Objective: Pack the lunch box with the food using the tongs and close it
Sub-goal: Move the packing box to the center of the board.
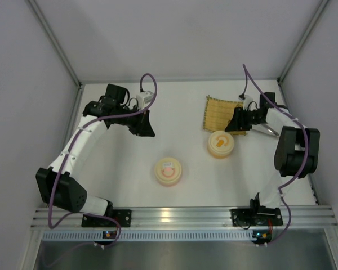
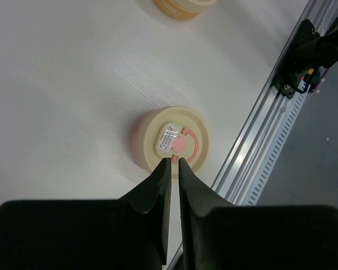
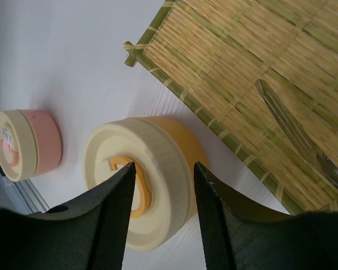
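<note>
Just beside the right hand [image 3: 163, 167], parted and empty, seemingly to work on the container lid in front of it, the tongs [image 3: 284, 118] lie on the bamboo mat [image 3: 231, 62]; the left hand [image 2: 174, 160] is clenched, empty.

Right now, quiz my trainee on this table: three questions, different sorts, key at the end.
1. True or false: the tongs lie on the bamboo mat.
2. The lidded container nearest the mat has a body that is: A orange, B blue, C green.
3. In one word, what does the left gripper hold?

Key: 1 true. 2 A. 3 nothing; its jaws are almost together and empty, hovering above the table.
</note>
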You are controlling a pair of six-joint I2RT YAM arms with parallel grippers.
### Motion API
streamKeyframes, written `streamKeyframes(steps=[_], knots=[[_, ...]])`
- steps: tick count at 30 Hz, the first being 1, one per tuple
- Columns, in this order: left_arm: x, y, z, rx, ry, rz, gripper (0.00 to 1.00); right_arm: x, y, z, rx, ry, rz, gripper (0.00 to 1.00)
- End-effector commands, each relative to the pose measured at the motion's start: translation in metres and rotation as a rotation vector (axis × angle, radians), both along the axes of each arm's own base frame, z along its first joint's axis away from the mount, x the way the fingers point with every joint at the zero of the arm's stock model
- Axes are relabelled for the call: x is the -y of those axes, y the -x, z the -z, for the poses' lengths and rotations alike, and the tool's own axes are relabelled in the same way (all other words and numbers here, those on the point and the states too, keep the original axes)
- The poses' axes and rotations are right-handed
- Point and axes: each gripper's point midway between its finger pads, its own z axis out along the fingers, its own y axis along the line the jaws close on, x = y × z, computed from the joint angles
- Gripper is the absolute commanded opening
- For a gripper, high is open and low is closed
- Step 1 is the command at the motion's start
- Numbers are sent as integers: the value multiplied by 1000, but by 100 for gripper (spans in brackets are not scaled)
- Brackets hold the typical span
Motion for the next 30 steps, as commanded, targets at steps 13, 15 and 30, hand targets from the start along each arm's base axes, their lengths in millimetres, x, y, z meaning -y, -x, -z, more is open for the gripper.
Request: streamKeyframes(steps=[13,15,30], knots=[[2,0,-6,54,28,12,15,-20,17,14,30,-1,-174,32],[2,1,-1,45,24,7,15,-30,28,17,20,-3,-210,29],[-10,-7,34,-7,-31,-73,27,-108,88,22,15,-17,-442,15]])
